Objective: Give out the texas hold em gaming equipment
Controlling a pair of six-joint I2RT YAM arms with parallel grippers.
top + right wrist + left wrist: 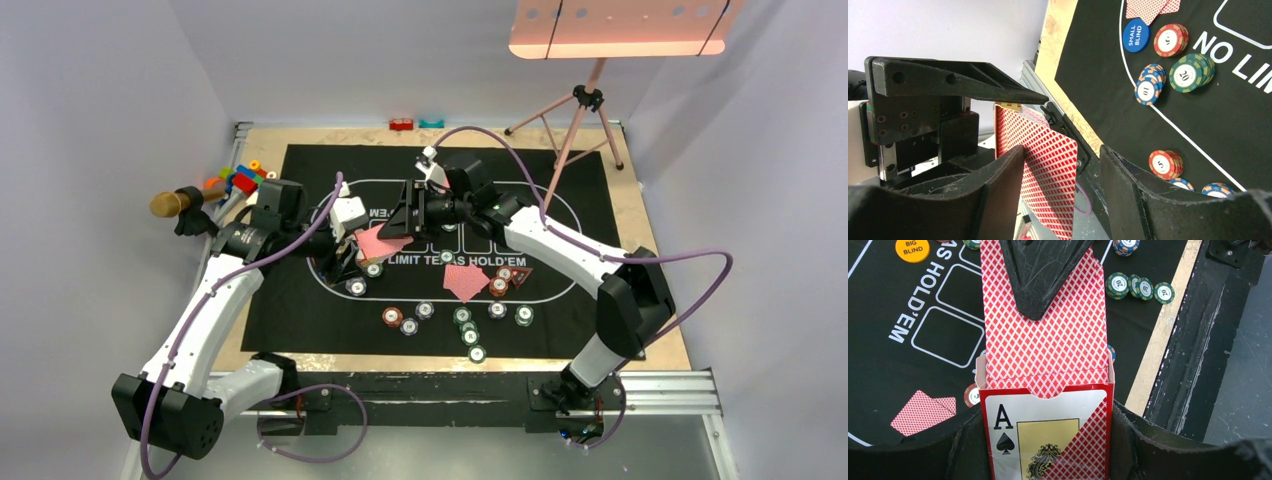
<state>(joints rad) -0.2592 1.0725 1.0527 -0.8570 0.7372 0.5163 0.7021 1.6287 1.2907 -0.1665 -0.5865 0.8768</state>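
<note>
My left gripper [1045, 440] is shut on a card box [1048, 435] with an ace of spades on its face. A red-backed playing card [1048, 350] stands out of the box's open top. My right gripper [1062, 155] straddles that card [1048, 170]; its jaws stand apart, one finger [1040, 275] lies against the card's back, and the other is clear of it. Over the mat [300, 300] the two grippers meet at the card [380, 242]. Two more cards [466, 281] lie face down beside striped poker chips [470, 335].
An orange big blind disc [912, 248] and a blue small blind disc [1136, 35] lie on the mat. Chip stacks [1190, 70] sit near the blue disc. A microphone [172, 204] and toy bricks [240, 178] are at the left edge. A pink tripod [580, 110] stands at the back right.
</note>
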